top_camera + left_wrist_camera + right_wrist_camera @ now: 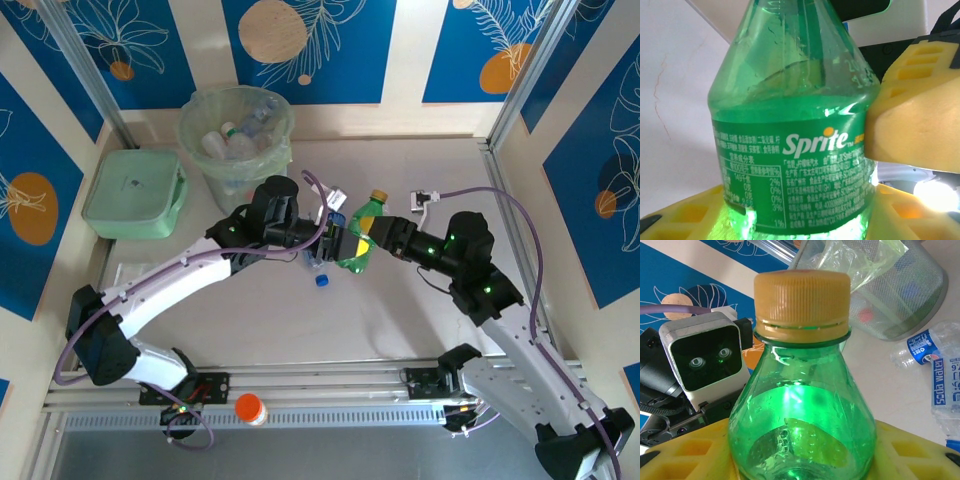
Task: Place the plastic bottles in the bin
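I see green bottle [790, 75]: glossy translucent plastic; cap [801, 302] ribbed, duller plastic; label [790, 180] shiny printed film. Yellow pads [915, 125] on jaws matt, foam-like. Counter [400, 320] smooth, matt.

One green bottle [358, 240]; two clear bottles [920, 346] on the tabletop [400, 320]; several more, uncountable, inside one bin [237, 140]; one green lidded box [133, 193]; one orange-capped container [250, 408].

Wht/blk arms [170, 290], yellow gripper pads [915, 125]

Green bottle [790, 100] base cut off at bottom edge; bin [222, 183] contents too small to tell.
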Motion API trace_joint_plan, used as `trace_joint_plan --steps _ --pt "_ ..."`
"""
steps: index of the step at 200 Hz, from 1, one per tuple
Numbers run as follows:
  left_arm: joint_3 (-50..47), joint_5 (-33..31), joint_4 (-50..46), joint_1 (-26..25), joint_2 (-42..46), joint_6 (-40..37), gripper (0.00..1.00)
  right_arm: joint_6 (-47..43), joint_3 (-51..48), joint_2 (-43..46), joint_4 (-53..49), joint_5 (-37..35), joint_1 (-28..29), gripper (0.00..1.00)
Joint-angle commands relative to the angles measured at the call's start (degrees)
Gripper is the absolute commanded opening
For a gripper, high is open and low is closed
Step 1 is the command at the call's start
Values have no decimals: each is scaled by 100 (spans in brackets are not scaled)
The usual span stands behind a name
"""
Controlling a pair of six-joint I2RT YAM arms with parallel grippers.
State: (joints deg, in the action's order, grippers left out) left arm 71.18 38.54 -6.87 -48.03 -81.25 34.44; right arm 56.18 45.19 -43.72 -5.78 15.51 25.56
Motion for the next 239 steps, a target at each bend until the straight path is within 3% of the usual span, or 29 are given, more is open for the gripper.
trace_joint_plan --steps 1,49,66,97,135,179,239 --pt "105 281 278 -165 8 -173 50 60 -19 22 37 116 125 60" --pt "363 -86 -291 -126 201 -519 48 -290 329 66 -497 -111 133 88" --pt "500 -322 -591 -79 280 -666 48 -492 508 123 -801 -312 128 93" --pt "951 -932 -1542 236 299 -946 44 -904 816 339 -1467 -892 90 94" --pt "1588 -1634 -2419 1111 347 -978 41 -1484 1387 331 -2395 -1509 -39 94" --pt "2906 -2550 -3414 2280 -173 -948 35 -1637 1351 233 -2419 -1409 -156 94" --pt "4951 -3622 -4317 3056 -1615 -625 30 -1643 997 112 -2226 -1215 -260 94"
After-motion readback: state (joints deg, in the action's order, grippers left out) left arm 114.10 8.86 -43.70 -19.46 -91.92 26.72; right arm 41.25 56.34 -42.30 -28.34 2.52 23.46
